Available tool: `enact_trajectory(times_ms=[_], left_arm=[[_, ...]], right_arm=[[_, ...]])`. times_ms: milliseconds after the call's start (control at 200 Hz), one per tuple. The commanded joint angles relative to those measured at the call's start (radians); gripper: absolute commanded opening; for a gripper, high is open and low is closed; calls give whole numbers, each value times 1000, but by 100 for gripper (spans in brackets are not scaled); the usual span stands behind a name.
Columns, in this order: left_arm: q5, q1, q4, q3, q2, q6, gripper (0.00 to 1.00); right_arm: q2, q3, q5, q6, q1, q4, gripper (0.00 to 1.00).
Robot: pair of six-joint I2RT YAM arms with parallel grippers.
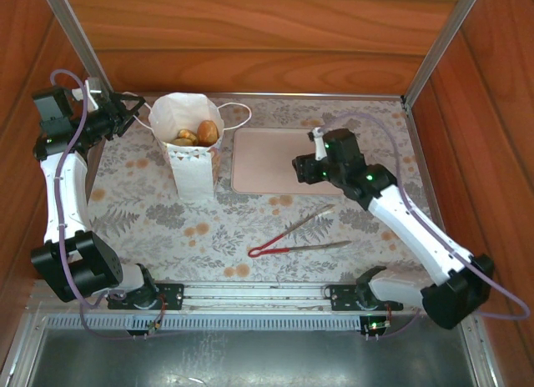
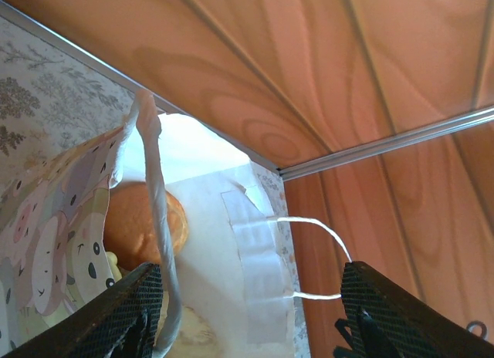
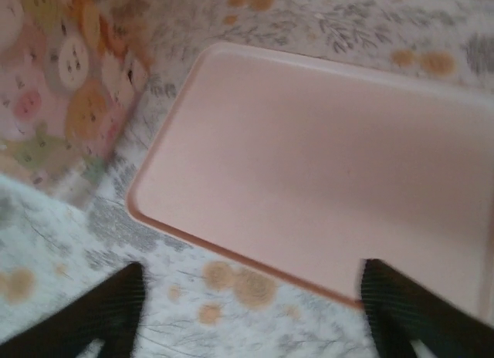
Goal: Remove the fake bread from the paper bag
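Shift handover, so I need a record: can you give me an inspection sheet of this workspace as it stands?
Surface: table covered in floral-print cloth.
Job's things: paper bag upright at back left; fake bread inside it.
Clutter: beige tray right of the bag; red-handled tongs lying in front.
Grippers: left gripper at the bag's left side, jaws open; right gripper at the tray's edge, jaws open, nothing held.
Cables: purple cable along each arm.
Surroundings: wood-panel walls, metal frame posts.
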Motion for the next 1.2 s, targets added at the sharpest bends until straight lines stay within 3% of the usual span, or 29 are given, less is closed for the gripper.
enact_trajectory(times_ms=[0,170,360,515,600,880,975,1194], left_arm=[[33,6,-8,7,8,20,65],[36,6,-7,22,26,29,65],[53,6,-7,50,54,23,65],[51,6,-8,45,48,32,65],[52,6,-8,48,52,34,57],[81,5,-7,105,88,12,33],[90,6,-8,112,93,9,25],[93,6,-7,113,105,12,15]], right_arm=[[-67,-78,-68,414,-13,-85,86],[-97,-148,-139,747,-5,-223,78],[-49,-194,-118,1059,144,-360,85],[-19,-265,-97,1233,277,-266,86],[4,-276,-103,1262,312,-209,87],[101,-92,-109,1010,335,-125,89],[124,-51,-133,892,335,-17,89],[186,95,-50,702,325,123,84]])
